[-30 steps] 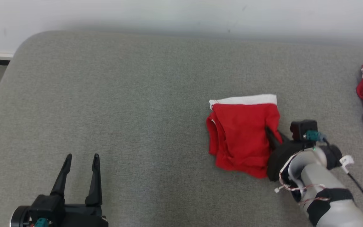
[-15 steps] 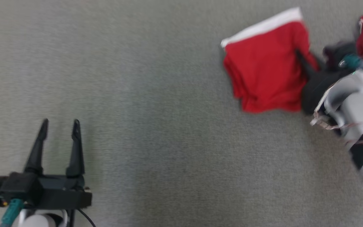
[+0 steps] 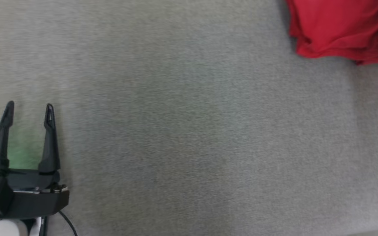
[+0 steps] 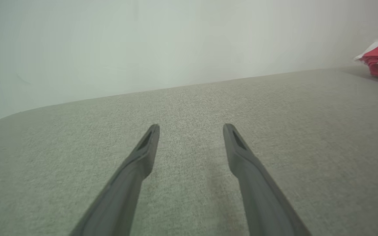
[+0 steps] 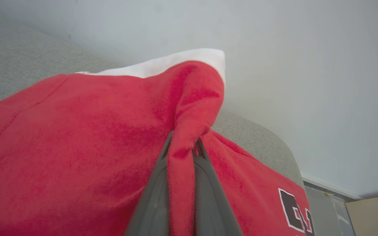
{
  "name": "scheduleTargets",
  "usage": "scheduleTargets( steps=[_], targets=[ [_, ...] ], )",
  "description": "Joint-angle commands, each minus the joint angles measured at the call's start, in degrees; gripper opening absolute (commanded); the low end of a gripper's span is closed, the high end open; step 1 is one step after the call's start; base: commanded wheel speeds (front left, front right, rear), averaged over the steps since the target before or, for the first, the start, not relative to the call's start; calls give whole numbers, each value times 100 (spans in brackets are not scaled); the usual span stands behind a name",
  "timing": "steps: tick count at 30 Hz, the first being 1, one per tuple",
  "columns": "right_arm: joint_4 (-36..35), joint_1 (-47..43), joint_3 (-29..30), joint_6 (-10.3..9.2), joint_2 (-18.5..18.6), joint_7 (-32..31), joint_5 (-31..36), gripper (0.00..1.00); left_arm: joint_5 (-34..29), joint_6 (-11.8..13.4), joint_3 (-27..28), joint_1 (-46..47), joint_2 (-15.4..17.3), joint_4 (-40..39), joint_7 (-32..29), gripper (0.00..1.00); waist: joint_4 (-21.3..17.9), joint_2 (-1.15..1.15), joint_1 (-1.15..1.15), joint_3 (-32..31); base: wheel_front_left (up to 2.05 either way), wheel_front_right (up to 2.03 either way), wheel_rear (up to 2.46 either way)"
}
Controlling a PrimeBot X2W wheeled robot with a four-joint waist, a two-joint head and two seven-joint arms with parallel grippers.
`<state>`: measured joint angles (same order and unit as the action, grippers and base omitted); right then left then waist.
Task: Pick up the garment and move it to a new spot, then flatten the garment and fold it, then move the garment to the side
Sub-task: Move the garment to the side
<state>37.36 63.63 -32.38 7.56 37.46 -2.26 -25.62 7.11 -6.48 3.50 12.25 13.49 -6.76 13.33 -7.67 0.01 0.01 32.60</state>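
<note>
Red garment (image 3: 333, 29) pinched, cushion (image 3: 189, 131) open between
Our left end effector (image 3: 29, 105) sits spread at eight o'clock; grey cushion runs to the garment at one o'clock, its fold near the white edge pinched in our right end effector (image 5: 184, 139).

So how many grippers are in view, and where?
2. The left gripper is at the lower left of the head view, open above the grey surface. The right gripper is in its wrist view, shut on a fold of the red garment.
</note>
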Motion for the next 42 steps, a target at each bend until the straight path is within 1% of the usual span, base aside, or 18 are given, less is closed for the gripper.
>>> scheduleTargets(
  steps=[1,5,10,14,19,25,26,27,30,33,38,42],
  targets=[
    [-35,78,-1,-16,50,-1,-42,0,0,33,25,-38,50,-73,-38,100,-385,-1,-1,338,0,0,0],
    [-57,144,32,-16,379,-63,-146,0,-33,40,42,-113,147,-415,-199,100,-528,-1,-1,395,0,0,0],
    [43,251,127,-16,643,-152,-166,0,-47,78,103,-209,261,-821,-395,100,-660,-1,-1,511,0,0,0],
    [188,377,41,-16,852,-137,-79,0,-31,76,129,-261,328,-1002,-507,100,-693,-1,-1,583,0,0,0],
    [457,584,-95,-16,974,-70,111,0,-11,77,95,-248,374,-1105,-593,100,-661,-1,-1,621,0,0,0],
    [896,842,-204,-16,912,-109,294,1,4,115,91,-255,386,-1138,-562,100,-583,-1,-1,635,0,0,0],
    [958,886,-215,-16,905,-96,336,88,9,124,87,-267,384,-1131,-549,100,-571,-1,-1,638,0,0,0],
    [1015,912,-251,-16,894,-106,376,100,14,134,87,-277,379,-1117,-550,100,-558,-1,-1,637,0,0,0],
    [1122,1076,-230,-16,882,62,549,100,44,151,86,-295,360,-1065,-505,100,-530,-1,-1,606,0,0,0],
    [1216,1204,-75,-16,798,295,658,100,74,188,65,-301,311,-978,-441,100,-497,-1,-1,492,0,0,0],
    [1201,1298,127,-16,482,634,582,100,144,241,23,-355,202,-704,-272,100,-416,-1,-1,91,0,0,0],
    [1117,1201,229,-16,195,935,528,100,189,290,3,-490,78,-450,-134,100,-293,-1,-1,-389,0,0,0]
  ],
)
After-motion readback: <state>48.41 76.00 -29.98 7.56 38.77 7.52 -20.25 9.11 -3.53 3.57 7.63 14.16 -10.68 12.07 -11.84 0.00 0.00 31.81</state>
